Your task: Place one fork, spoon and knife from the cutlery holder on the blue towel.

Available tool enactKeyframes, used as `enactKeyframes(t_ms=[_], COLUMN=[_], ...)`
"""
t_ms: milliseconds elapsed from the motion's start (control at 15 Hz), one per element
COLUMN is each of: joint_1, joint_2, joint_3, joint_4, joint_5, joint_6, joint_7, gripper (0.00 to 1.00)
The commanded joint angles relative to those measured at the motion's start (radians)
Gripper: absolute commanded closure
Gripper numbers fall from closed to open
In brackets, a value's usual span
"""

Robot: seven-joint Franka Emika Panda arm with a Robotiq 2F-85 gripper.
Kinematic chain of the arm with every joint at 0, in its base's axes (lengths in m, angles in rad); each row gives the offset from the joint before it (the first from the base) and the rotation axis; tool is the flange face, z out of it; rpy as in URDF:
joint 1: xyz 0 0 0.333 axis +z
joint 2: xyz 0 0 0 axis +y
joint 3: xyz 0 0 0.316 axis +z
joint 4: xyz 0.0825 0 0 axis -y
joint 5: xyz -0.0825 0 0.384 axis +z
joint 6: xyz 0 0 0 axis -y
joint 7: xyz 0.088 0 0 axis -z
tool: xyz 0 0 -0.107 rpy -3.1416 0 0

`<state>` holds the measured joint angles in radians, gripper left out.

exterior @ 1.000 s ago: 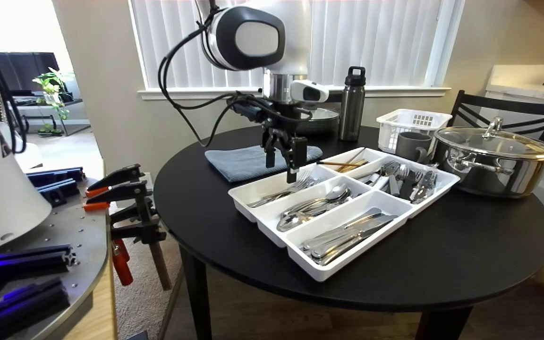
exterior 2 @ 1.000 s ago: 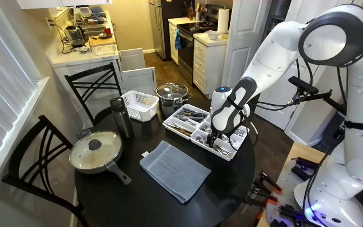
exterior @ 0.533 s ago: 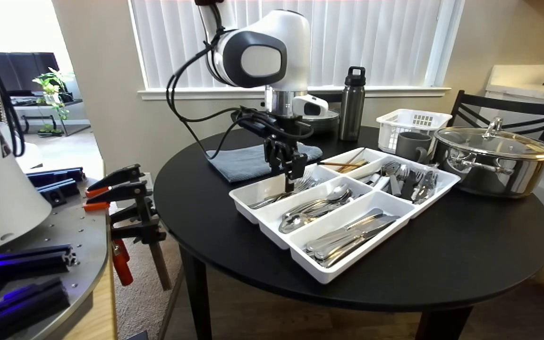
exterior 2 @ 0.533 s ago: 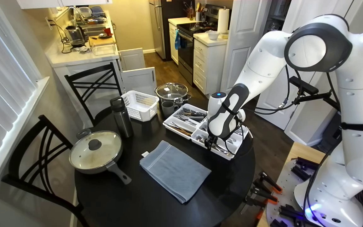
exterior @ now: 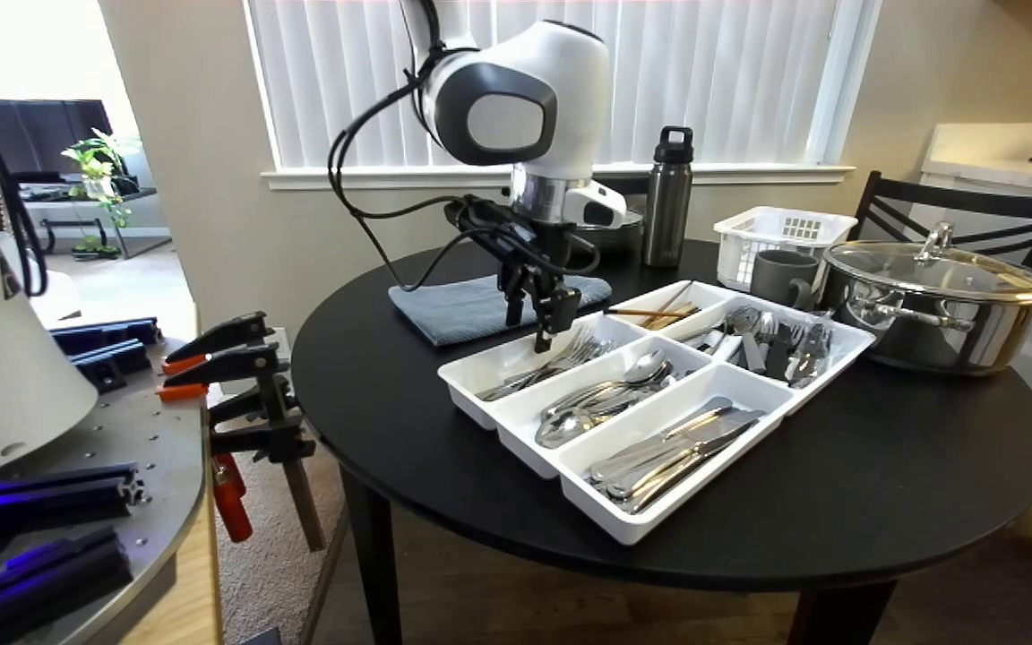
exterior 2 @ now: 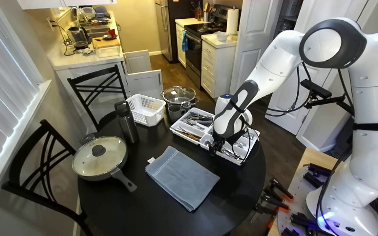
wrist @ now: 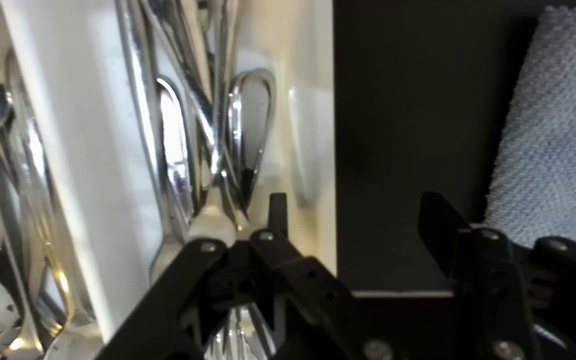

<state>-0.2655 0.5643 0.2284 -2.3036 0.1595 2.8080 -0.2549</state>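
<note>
The claw point(wrist: 353, 215) hangs wide and bare, partly over the tray point(exterior: 659, 414). Forks point(exterior: 561, 361) lie together, likely for easy picking.

Towel point(exterior: 460, 310) beside the cutlery holder point(exterior: 602, 511)

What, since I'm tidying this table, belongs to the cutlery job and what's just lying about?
For the job:
divided white cutlery tray
forks, spoons, table knives (several of each)
folded grey-blue towel

Just lying about:
lidded frying pan
glass-lidded steel pot
grey mug
steel bottle
white slotted basket
</note>
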Motion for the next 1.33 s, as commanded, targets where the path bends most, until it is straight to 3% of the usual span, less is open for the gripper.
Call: enactKeyframes(t_ms=[0, 267, 667, 733, 1000, 1067, 1200, 1267], joint_1=[-0.080, -0.039, 0.044, 0.057, 0.102, 0.111, 0.128, 0.139], joint_2=[-0.005, -0.066, -0.076, -0.062, -0.028, -0.022, -0.009, 0.005], joint_3=[0.068, -0.006, -0.130, -0.144, -0.185, -0.195, -0.210, -0.218], joint_4=[0.017, 0.004, 0.017, 0.025, 0.038, 0.039, 0.043, 0.050], joint_5=[0.057, 0.032, -0.024, -0.033, -0.063, -0.070, -0.082, -0.092], joint_6=[-0.080, -0.137, -0.120, -0.124, -0.129, -0.127, -0.122, -0.121], joint_7=[-0.106, -0.070, -0.019, -0.013, 0.020, 0.030, 0.049, 0.061], gripper=[0.02, 0.00, 0.00, 0.17, 0.46, 0.50, 0.42, 0.42])
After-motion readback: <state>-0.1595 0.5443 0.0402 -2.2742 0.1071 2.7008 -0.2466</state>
